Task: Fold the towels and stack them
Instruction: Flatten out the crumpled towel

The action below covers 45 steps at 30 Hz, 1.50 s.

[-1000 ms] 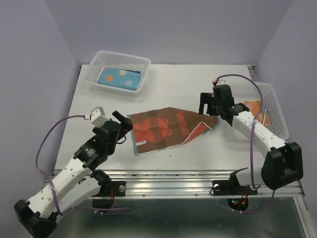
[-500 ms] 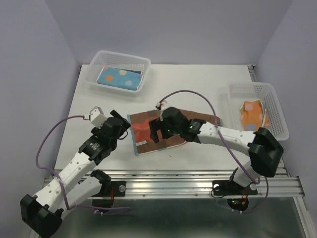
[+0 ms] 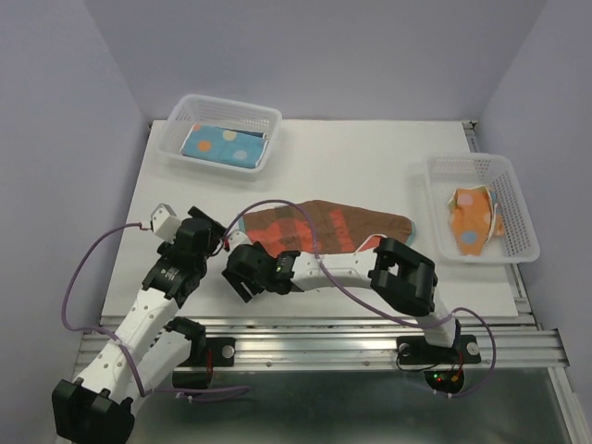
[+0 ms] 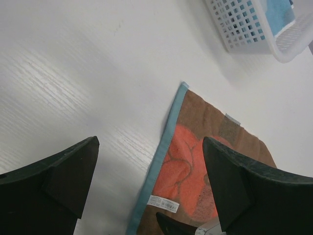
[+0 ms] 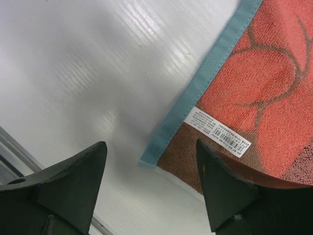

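A brown-red towel (image 3: 324, 227) with an orange print and a teal border lies spread in the middle of the table. My right gripper (image 3: 239, 279) reaches across to its near-left corner and stands open. In the right wrist view the right gripper (image 5: 149, 183) hovers over that corner of the towel (image 5: 254, 88), beside its white label (image 5: 220, 129), with nothing between the fingers. My left gripper (image 3: 215, 242) is open just left of the towel's left edge. The left wrist view shows the left gripper (image 4: 151, 174) above the teal border of the towel (image 4: 205, 161).
A white mesh basket (image 3: 199, 111) at the back left holds a folded light blue dotted towel (image 3: 222, 145). Another basket (image 3: 518, 199) at the right holds a crumpled orange towel (image 3: 474, 215). The metal rail (image 3: 314, 333) runs along the table's near edge.
My right arm has swept from the towel's right end across to its near-left corner. The towel's right end now lies loose on the table. My left arm has drawn back slightly to the left.
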Each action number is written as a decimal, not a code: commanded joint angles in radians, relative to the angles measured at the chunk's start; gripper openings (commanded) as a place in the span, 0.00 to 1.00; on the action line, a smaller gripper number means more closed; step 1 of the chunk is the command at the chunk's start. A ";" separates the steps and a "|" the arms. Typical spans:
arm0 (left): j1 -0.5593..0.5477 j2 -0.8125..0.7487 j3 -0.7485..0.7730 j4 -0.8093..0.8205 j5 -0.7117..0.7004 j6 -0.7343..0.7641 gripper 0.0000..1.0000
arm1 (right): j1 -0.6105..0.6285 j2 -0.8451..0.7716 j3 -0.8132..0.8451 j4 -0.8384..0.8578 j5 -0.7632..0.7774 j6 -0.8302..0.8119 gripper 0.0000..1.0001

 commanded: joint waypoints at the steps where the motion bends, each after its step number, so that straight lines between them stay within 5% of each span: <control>1: 0.001 -0.004 -0.005 0.042 0.020 0.018 0.99 | -0.005 0.026 0.059 -0.020 0.052 -0.003 0.74; 11: 0.008 0.001 -0.012 0.065 0.044 0.029 0.99 | 0.015 -0.009 -0.094 -0.015 0.010 0.077 0.43; 16: 0.010 0.035 -0.023 0.111 0.123 0.064 0.99 | 0.015 -0.061 -0.217 0.026 0.013 0.117 0.36; 18: 0.011 0.064 -0.023 0.123 0.138 0.069 0.99 | 0.015 -0.089 -0.276 0.058 0.003 0.134 0.16; 21: 0.011 0.102 -0.020 0.132 0.169 0.087 0.99 | 0.015 -0.155 -0.361 0.091 0.019 0.171 0.05; 30: 0.010 0.278 -0.098 0.354 0.472 0.140 0.99 | 0.015 -0.454 -0.646 0.131 -0.002 0.241 0.02; 35: -0.012 0.456 -0.068 0.399 0.479 0.152 0.99 | 0.015 -0.492 -0.693 0.141 0.007 0.255 0.02; 38: -0.032 0.507 -0.043 0.401 0.456 0.143 0.95 | 0.015 -0.485 -0.690 0.149 0.013 0.255 0.02; 45: -0.050 0.617 0.009 0.390 0.425 0.153 0.68 | 0.013 -0.471 -0.697 0.170 0.025 0.255 0.02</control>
